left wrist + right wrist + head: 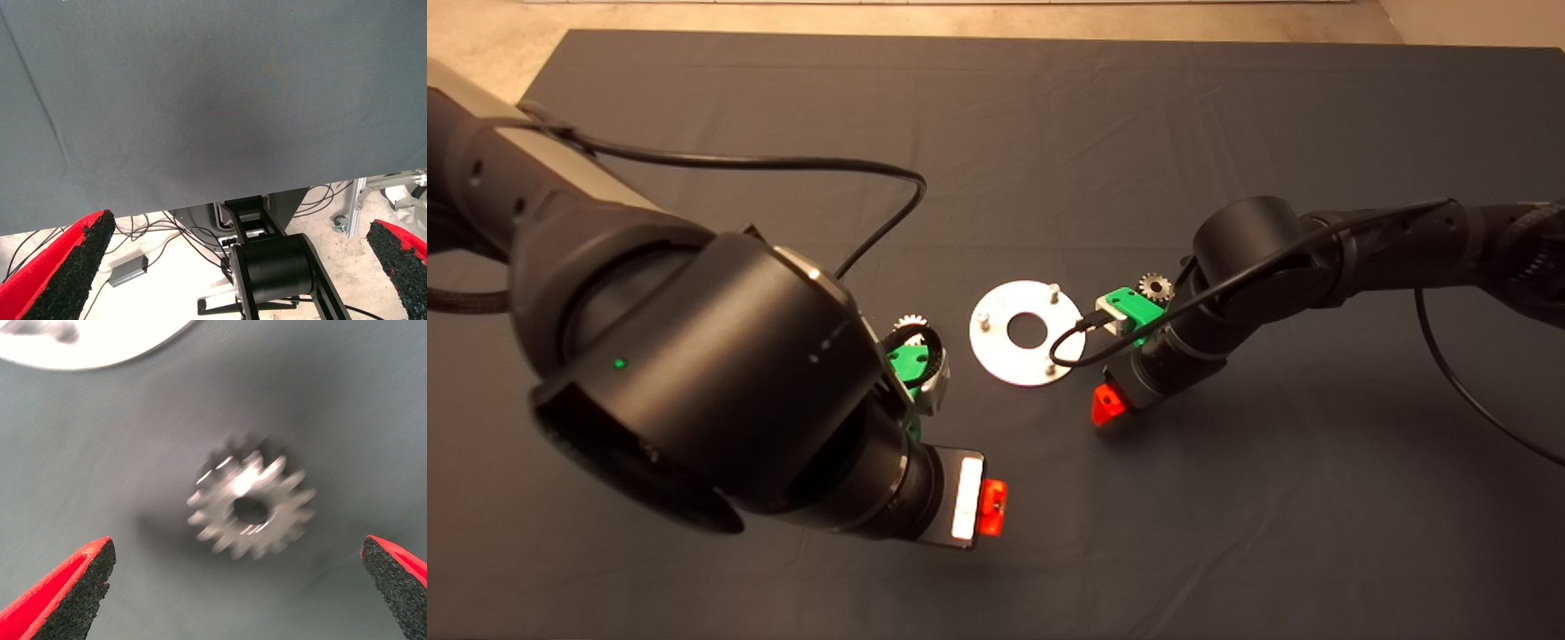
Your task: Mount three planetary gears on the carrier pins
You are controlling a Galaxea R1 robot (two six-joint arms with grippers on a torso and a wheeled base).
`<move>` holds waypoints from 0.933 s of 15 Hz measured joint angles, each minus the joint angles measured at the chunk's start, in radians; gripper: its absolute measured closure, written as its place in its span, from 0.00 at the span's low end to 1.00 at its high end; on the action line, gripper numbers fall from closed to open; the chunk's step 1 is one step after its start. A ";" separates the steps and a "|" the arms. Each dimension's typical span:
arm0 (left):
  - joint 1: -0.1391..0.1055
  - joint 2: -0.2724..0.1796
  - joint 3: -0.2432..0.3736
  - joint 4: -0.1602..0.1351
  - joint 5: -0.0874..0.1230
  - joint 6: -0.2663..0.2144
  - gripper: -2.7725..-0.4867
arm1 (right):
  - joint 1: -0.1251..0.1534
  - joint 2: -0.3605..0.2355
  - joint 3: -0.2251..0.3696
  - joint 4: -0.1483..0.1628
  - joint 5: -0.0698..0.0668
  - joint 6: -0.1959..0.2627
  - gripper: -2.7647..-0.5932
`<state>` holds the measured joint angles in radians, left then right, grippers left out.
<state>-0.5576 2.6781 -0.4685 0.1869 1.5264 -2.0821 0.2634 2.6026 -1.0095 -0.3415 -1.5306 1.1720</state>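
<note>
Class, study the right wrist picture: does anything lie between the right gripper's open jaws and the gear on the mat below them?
Nothing visible does. The gear lies flat on bare mat, centred between the jaws of the right gripper, which stand wide open. The silver disc sits off to one side, clear of the approach.

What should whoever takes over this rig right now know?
Right end effector: open, over a gear lying flat on the mat, beside the silver disc.
Left end effector: open, empty, over bare mat.
Two more gears show, one behind the right arm, one by the left wrist.
Done: nothing; all three pins bare.
Left: fit all three gears.
</note>
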 joint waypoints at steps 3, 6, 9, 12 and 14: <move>0.000 0.000 0.000 0.000 0.000 0.000 0.00 | 0.000 0.021 -0.032 -0.015 -0.003 -0.016 0.00; 0.000 0.000 0.002 0.000 0.000 0.000 0.00 | -0.004 0.039 -0.045 -0.030 0.002 -0.020 0.00; 0.000 0.000 0.002 0.000 0.000 0.000 0.00 | -0.011 0.041 -0.058 -0.036 0.000 -0.023 0.00; 0.000 0.000 0.002 0.000 0.000 0.000 0.00 | -0.011 0.047 -0.061 -0.038 0.001 -0.023 0.00; 0.000 0.000 0.002 0.000 0.000 0.000 0.00 | -0.012 0.047 -0.063 -0.040 0.000 -0.023 0.00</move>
<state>-0.5579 2.6781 -0.4662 0.1868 1.5266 -2.0821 0.2511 2.6491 -1.0727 -0.3818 -1.5302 1.1487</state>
